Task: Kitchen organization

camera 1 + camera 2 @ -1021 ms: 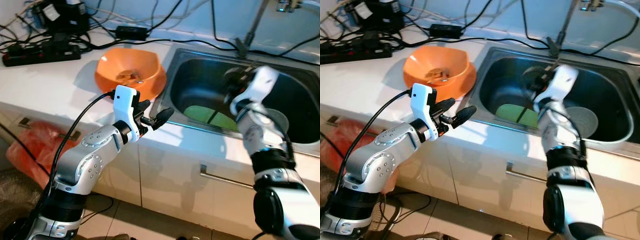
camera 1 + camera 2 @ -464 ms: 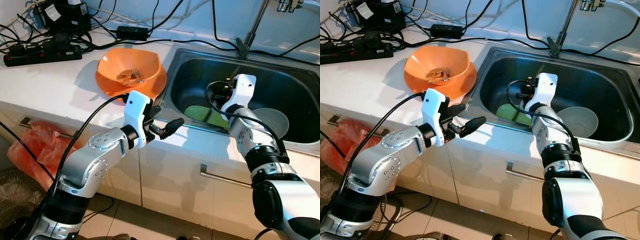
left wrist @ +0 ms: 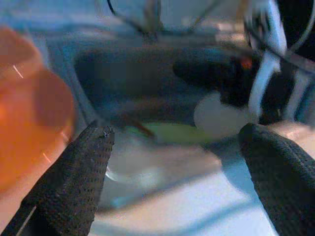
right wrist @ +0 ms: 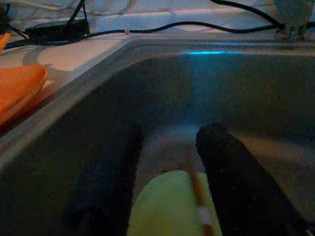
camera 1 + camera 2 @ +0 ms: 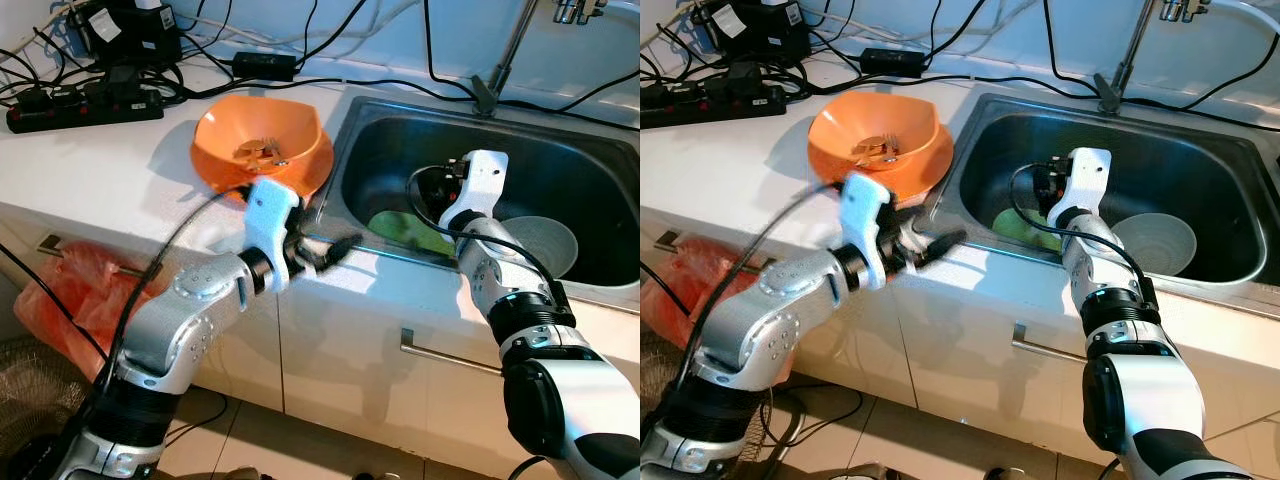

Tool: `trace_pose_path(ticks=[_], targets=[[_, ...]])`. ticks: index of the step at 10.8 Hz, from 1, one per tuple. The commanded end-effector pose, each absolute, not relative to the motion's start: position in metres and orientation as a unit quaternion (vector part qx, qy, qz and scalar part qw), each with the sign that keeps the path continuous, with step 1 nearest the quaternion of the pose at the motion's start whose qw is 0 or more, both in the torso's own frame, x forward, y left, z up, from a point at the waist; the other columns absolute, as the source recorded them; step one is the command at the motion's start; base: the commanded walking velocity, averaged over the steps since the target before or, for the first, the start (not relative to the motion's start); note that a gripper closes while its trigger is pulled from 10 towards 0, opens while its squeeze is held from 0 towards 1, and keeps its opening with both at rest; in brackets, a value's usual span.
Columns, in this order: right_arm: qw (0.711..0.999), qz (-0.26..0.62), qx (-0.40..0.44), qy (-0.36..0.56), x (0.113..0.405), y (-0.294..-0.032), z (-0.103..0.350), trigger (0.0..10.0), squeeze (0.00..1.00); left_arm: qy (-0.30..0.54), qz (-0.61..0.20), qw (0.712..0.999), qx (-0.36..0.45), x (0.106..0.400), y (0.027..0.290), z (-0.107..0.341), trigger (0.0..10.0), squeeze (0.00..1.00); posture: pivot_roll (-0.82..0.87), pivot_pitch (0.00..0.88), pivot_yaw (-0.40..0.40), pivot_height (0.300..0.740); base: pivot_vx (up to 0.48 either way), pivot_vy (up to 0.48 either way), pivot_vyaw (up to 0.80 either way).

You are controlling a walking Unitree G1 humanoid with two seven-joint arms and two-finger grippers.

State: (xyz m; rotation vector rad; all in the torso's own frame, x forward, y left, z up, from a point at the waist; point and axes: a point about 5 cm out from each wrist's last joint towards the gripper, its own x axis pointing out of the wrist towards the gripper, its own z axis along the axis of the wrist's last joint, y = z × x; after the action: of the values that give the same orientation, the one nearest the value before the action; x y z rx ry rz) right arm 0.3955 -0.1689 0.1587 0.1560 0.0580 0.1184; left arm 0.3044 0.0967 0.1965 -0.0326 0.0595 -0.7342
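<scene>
Both jaws are spread wide, holding nothing. Right gripper (image 4: 167, 196) hangs inside the sink (image 5: 400, 120), right above the green plate (image 5: 405, 228); left gripper (image 5: 325, 250) hovers at the sink's front rim, beside the orange bowl (image 5: 262, 140).

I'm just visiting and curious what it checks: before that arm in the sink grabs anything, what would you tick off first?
1. Right claw open: ok, fingers apart.
2. Right claw lined up over the green plate in the sink: ok.
3. Chopstick lying across the green plate could slip or get in the way: not ok.
4. Grey bowl beside the plate, apart from the claw: ok.
5. Left claw open by the orange bowl, out of the sink: ok.
6. Right claw touching the plate: cannot tell.
</scene>
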Motion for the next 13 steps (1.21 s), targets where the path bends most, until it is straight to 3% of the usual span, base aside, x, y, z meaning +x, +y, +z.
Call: trace_pose_path(ticks=[1,3,5,6,9,13], targets=[[0.996,0.065,0.062,0.0,0.4,-0.166,0.174,10.0,1.0,-0.013,-0.335,0.942,-0.011,0.31,0.101,0.21,10.0,0.0,0.16,0.065,-0.028,0.74,0.0,0.0,0.0],[0.994,0.086,0.061,-0.035,0.4,-0.157,0.187,10.0,1.0,-0.073,-0.268,0.96,-0.017,0.319,0.116,0.227,10.0,0.16,0.16,0.063,-0.027,0.74,0.0,0.0,0.0],[0.981,0.145,0.1,-0.083,0.393,-0.138,0.206,10.0,1.0,-0.112,-0.174,0.978,-0.008,0.328,0.143,0.235,10.0,0.0,0.15,0.064,-0.026,0.74,0.0,0.0,0.0],[0.978,0.158,0.098,-0.092,0.39,-0.133,0.209,10.0,0.0,-0.107,-0.154,0.982,0.004,0.33,0.151,0.231,10.0,0.0,0.15,0.061,-0.024,0.74,0.0,0.0,0.0],[0.978,0.161,0.102,-0.088,0.383,-0.132,0.208,10.0,0.0,-0.095,-0.146,0.981,0.083,0.333,0.166,0.218,10.0,0.0,0.15,0.062,-0.022,0.74,0.0,0.0,0.0],[0.977,0.164,0.105,-0.087,0.379,-0.128,0.21,10.0,0.0,-0.105,-0.198,0.949,0.224,0.337,0.168,0.212,10.0,0.0,0.15,0.065,-0.02,0.74,0.0,0.0,0.0]])
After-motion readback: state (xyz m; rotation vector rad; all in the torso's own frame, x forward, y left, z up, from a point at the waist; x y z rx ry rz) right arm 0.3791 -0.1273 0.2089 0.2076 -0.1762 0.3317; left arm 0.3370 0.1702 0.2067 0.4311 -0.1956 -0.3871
